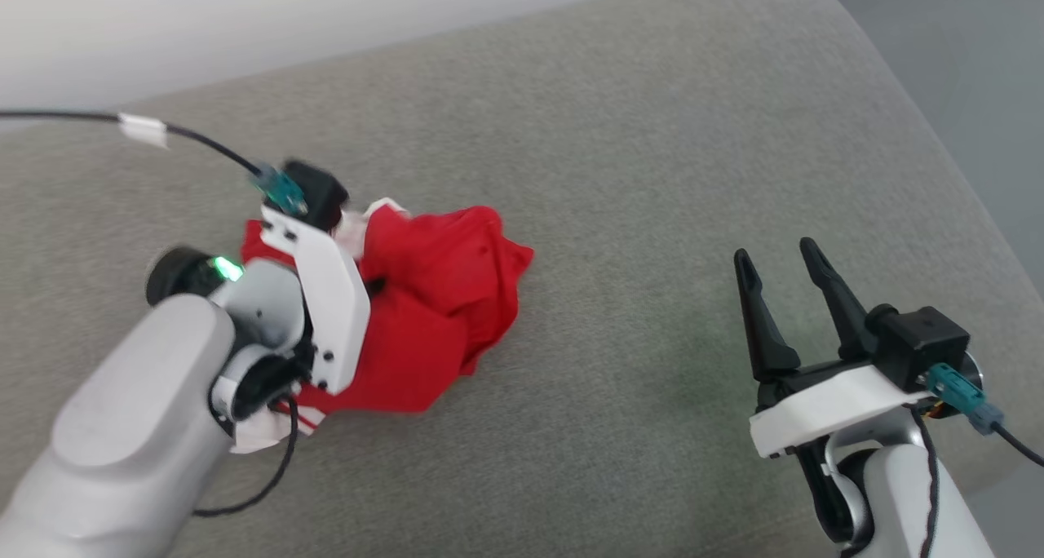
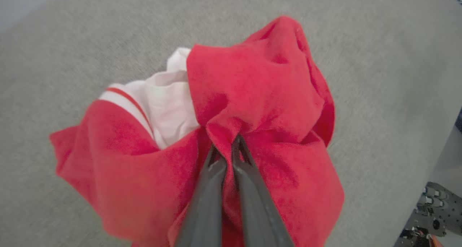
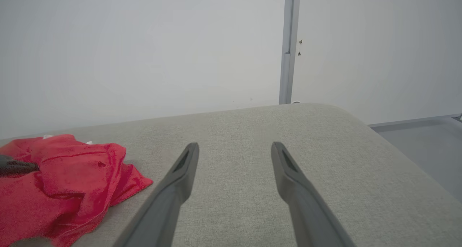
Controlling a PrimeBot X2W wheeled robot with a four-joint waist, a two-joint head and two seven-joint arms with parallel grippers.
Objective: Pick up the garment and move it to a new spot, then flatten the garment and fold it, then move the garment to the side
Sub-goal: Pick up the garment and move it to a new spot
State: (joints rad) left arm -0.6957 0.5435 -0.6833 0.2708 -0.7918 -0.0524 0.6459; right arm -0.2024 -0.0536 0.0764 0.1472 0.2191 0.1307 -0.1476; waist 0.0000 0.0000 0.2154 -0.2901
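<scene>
The garment [image 1: 440, 297] hangs crumpled in a loose bunch from the left pincer over the grey fabric surface [image 1: 652, 134], left of centre in the head view, its red body bunched into deep folds and one ragged edge spreading toward the middle of the frame. In the left wrist view a white sleeve [image 2: 169, 99] shows through the folds at centre left, edged with red-and-white striped trim [image 2: 126, 102]. The left pincer [image 2: 231, 146] rises from the bottom of that view with its two dark fingers drawn almost together, gripping a raised ridge of the red cloth between their tips. In the head view its white mount and pale forearm cover the left part of the garment, and a small green light [image 1: 227, 268] glows on the wrist. A black cable [image 1: 204, 138] with a white tag [image 1: 143, 130] runs in from the upper left edge to the camera on that wrist. The right pincer [image 1: 775, 252] sits at the lower right of the head view, well apart from the garment, its fingers spread wide and holding nothing, the bare grey surface showing between them in the right wrist view. That view has the red garment at its lower left. Behind the surface stands a pale wall [image 3: 144, 41] with a grey vertical strip [image 3: 288, 44], and grey floor [image 1: 962, 68] shows at the upper right of the head view.
</scene>
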